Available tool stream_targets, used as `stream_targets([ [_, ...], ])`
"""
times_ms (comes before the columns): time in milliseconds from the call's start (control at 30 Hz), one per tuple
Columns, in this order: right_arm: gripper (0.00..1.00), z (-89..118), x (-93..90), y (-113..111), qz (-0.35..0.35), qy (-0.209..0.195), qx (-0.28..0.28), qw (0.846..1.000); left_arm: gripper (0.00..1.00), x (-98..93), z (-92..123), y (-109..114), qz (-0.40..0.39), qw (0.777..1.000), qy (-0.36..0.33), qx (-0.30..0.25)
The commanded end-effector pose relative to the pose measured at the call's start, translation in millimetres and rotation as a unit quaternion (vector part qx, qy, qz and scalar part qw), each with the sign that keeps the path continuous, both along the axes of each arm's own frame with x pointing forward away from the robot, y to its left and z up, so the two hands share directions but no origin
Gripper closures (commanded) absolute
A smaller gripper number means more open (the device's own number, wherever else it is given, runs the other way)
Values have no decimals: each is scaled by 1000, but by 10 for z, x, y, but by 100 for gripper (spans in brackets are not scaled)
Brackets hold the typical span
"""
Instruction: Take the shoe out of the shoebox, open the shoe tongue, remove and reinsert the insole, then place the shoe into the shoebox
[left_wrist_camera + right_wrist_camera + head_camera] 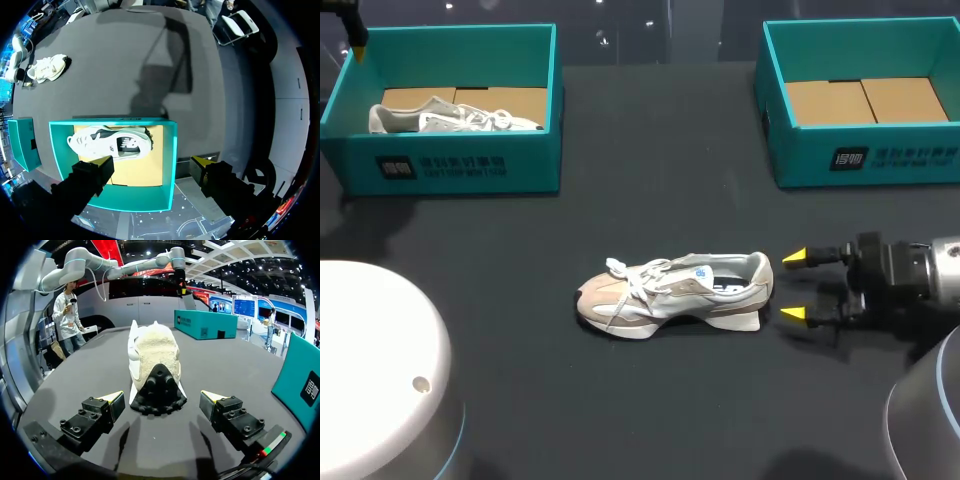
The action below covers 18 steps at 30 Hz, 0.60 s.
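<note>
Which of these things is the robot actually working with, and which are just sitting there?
In use: beige-and-white sneaker on the table; open right gripper behind its heel; empty teal cardboard shoebox, probably.
Idle: other teal shoebox; white sneaker inside it.

We see the shoe (675,292) made of soft cloth and fuzzy leather, with a woolly heel and a bumpy black rubber sole. Our counter (650,150) is dark, smooth and matt. The left shoebox (535,165) and right shoebox (800,160) are smooth teal card, brown inside.
</note>
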State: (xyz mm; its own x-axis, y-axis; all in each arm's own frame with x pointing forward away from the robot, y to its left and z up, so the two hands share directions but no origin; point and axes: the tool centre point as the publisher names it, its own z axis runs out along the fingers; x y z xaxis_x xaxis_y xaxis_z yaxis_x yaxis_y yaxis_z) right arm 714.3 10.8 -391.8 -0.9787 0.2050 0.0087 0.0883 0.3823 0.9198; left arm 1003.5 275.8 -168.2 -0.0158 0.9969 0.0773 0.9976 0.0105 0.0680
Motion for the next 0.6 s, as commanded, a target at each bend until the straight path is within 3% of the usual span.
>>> stream_targets([
  [33,0,-21,25,123,-2,-3,0,1000,0,-8,0,2,0,1000,-1,1],
  [600,0,-46,27,379,3,-11,9,1000,0,-8,0,2,0,1000,-1,1],
])
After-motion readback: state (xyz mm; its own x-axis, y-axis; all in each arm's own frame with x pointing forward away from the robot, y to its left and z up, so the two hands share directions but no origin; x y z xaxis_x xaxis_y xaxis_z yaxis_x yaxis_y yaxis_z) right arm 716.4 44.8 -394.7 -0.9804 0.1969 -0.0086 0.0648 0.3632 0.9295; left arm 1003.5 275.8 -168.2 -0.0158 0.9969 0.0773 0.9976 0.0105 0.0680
